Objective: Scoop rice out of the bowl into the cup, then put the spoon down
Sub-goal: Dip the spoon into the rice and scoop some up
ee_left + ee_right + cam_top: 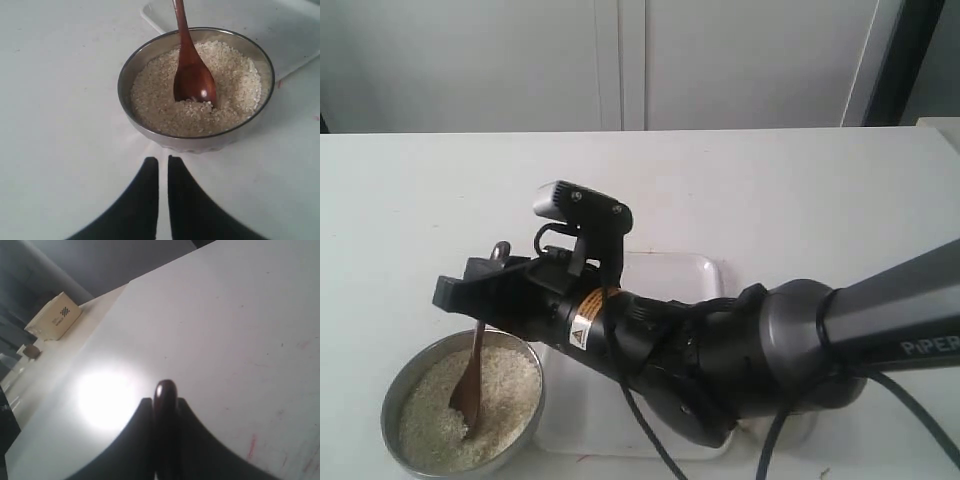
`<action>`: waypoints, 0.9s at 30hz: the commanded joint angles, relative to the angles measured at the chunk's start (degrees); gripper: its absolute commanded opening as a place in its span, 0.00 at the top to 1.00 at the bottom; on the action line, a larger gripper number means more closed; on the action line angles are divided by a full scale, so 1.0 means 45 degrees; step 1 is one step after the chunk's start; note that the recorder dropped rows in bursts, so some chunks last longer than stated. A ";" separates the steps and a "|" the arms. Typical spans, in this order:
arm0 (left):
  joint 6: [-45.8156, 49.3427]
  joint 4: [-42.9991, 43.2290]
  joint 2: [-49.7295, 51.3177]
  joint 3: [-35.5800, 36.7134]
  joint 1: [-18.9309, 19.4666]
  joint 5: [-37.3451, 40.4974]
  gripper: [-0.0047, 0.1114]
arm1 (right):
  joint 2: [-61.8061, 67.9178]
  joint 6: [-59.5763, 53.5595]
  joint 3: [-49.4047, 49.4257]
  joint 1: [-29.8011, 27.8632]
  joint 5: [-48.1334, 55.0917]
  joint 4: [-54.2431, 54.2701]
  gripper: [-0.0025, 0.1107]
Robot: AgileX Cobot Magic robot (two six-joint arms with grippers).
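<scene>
You can confirm the right end effector (465, 292) is clamped on the spoon (470, 385) handle. The spoon's oval end sits in the rice (235, 90) inside the bowl (121, 90), directly below that end effector. The left end effector (163, 192), fingers nearly together and empty, faces the bowl just ahead on the counter (60, 125).

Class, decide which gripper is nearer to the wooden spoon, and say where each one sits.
Right. The right gripper clamps the handle of the spoon above the bowl. The left gripper sits outside the bowl, short of its rim, holding nothing.
</scene>
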 commanded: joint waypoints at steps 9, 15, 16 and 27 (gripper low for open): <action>0.0032 -0.0089 -0.0038 0.0066 -0.0064 0.0040 0.84 | -0.0018 0.1297 0.0677 -0.0012 -0.1214 0.0871 0.98; 0.0032 -0.0089 -0.0038 0.0066 -0.0064 0.0040 0.84 | -0.0018 0.1489 0.0677 -0.0012 -0.1124 0.1240 0.98; 0.0032 -0.0089 -0.0038 0.0066 -0.0064 0.0040 0.84 | -0.0018 0.1489 0.0677 -0.0012 -0.1124 0.1264 0.98; 0.0032 -0.0089 -0.0038 0.0066 -0.0064 0.0040 0.84 | -0.0018 0.2674 0.1575 -0.0012 -0.2458 0.2332 0.98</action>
